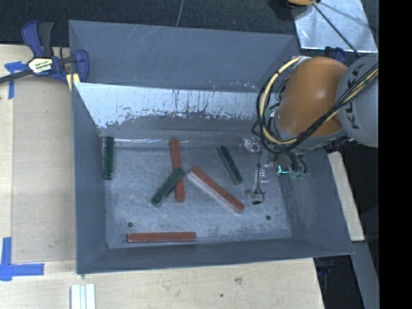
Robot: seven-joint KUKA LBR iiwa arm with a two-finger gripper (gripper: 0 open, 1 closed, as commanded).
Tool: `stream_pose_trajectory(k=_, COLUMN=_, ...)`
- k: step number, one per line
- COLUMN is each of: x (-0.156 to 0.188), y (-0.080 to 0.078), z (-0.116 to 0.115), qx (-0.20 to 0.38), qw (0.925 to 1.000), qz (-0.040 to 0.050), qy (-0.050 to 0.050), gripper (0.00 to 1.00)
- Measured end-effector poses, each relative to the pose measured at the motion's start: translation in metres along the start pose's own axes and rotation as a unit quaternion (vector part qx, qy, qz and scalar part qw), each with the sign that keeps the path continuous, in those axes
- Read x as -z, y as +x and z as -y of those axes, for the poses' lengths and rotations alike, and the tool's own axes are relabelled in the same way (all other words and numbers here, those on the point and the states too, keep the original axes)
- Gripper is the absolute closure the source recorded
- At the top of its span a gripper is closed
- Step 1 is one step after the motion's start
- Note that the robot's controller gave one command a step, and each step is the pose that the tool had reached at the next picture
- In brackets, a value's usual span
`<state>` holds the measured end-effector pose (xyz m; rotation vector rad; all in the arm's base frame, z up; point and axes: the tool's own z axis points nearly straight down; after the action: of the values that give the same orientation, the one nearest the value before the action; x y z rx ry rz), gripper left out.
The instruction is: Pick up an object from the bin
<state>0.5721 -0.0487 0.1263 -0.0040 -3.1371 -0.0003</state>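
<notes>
Grey metal bin (90, 172) seen from above, thin sticks scattered on its floor. Gripper (257, 197) down at the floor's right side, just beside the lower end of a long reddish stick (215, 188) lying aslant (touching or apart, cannot tell). Wide or narrow: cannot tell either. Short dark green stick (229, 164) near, up and left of the gripper. Further left, an upright red stick (175, 156) crossed by a slanted green stick (166, 188).

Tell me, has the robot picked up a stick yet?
Not yet. All six sticks lie in the bin. The gripper hangs low on the right side, beside the end of the slanted red-brown stick. Grabbing one and lifting it is left.
</notes>
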Motion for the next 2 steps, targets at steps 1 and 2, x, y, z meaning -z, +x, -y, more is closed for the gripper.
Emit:
stream_pose_trajectory(k=1, x=0.004, y=-0.002, z=0.0, qx=0.001, qw=1.0, qz=0.0041, qy=0.0, gripper=0.0)
stream_pose_trajectory(k=2, x=-0.02, y=0.004, z=-0.036, qx=-0.018, qw=0.9998, qz=0.005, qy=0.001, gripper=0.0)
